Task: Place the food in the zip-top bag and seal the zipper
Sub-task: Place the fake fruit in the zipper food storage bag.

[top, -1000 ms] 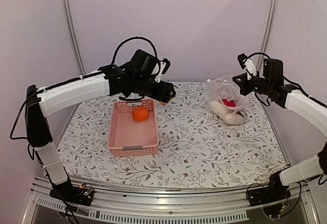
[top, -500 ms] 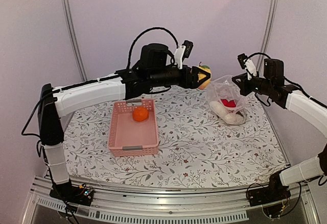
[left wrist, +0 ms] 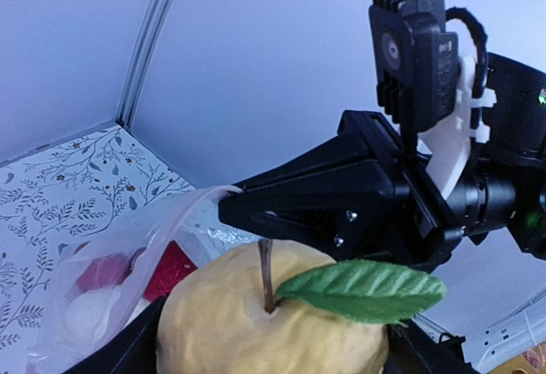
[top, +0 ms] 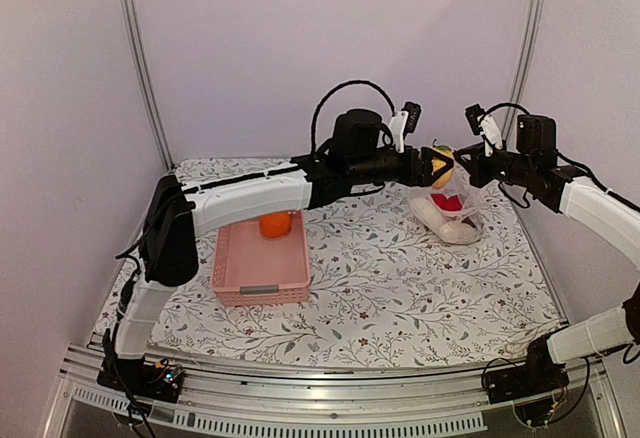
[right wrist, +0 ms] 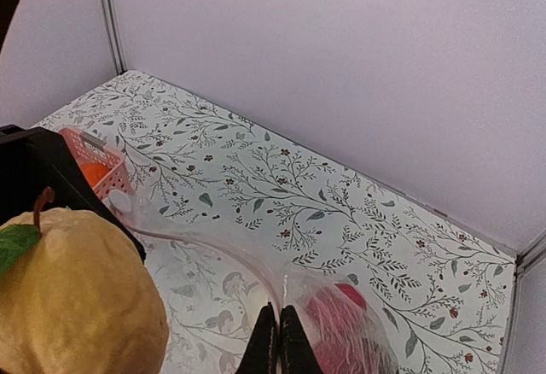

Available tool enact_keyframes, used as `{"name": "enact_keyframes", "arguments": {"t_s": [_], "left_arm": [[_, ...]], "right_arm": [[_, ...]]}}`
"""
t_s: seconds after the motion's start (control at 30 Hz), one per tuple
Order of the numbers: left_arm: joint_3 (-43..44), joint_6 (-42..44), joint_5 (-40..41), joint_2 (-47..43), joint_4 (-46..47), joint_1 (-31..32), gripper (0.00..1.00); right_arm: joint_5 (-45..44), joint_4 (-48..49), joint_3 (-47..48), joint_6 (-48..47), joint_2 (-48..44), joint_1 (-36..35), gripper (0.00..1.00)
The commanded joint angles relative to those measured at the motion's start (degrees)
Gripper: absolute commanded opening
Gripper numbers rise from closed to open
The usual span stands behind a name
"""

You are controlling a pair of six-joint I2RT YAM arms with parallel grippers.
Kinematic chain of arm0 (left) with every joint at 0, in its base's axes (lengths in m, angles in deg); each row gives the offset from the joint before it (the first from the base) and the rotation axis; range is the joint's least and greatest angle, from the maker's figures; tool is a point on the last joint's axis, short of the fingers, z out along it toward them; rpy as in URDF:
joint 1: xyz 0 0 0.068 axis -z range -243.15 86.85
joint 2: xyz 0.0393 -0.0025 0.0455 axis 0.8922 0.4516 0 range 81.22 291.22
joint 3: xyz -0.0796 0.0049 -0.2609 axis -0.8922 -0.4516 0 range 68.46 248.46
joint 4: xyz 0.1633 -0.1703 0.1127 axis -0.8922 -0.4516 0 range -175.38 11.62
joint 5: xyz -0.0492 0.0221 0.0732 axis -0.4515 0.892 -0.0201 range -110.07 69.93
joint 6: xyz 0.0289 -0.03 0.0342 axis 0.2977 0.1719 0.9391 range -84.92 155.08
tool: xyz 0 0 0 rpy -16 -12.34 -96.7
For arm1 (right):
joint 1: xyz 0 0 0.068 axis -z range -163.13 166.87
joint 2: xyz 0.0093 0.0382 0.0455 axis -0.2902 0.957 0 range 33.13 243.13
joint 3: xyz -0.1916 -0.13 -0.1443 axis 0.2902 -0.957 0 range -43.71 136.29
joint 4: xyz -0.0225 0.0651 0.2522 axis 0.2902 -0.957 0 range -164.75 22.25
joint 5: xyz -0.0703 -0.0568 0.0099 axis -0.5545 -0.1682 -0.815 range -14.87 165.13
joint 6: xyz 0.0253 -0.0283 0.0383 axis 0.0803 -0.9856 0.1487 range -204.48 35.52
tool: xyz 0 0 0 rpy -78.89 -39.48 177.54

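Left gripper [top: 437,166] first: jaws spread wide around a yellow pear-shaped fruit [left wrist: 273,323], holding it in the air at full reach across the table [top: 400,288]. Nearest the arm bases, a pink slatted basket [top: 262,276] of rigid plastic, with one round orange piece [top: 274,224] lying at its far end. Beyond that, toward the far right, the zip-top bag [top: 447,190]: clear, crinkly, glossy film, slumped on the flower-patterned top with a white oblong piece [top: 440,220] and a red piece [top: 449,201] already inside. Right gripper [right wrist: 279,340] pressed together on the bag's upper lip, lifting that edge, mouth gaping toward the left arm. Yellow fruit just beside that raised lip, slightly above and to the left of the opening, brown stem and green leaf turned toward the left wrist camera. Dull, faintly dimpled skin, squat and rounded, looking wide for the mouth. Probably calls for a short move rightward and down past the lip, done by the left arm alone, the right being tied up with the bag. Some risk of snagging the limp film. Zipper not told apart from the bag's edge in these views.
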Motion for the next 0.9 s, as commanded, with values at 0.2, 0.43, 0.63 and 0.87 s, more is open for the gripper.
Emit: {"name": "enact_keyframes", "arguments": {"t_s": [0.2,0.43,0.63,0.87], "left_arm": [[4.4,-3.7,8.2,1.9,-2.3,0.4,1.00],[-1.0,0.9,7.3,-6.2,0.3,1.0,1.00],[-11.3,6.3,12.1,-17.0,-1.2,1.4,1.00],[-25.2,11.9,27.6,-28.3,-11.8,-0.8,1.00]], "right_arm": [[0.8,-1.4,0.7,1.1,-1.3,0.2,0.00],[0.4,-1.5,0.8,1.2,-1.0,0.1,0.00],[-0.1,-1.5,0.8,1.0,-1.2,0.2,0.00],[-0.1,-1.5,0.7,0.8,-1.3,0.1,0.00]]}}
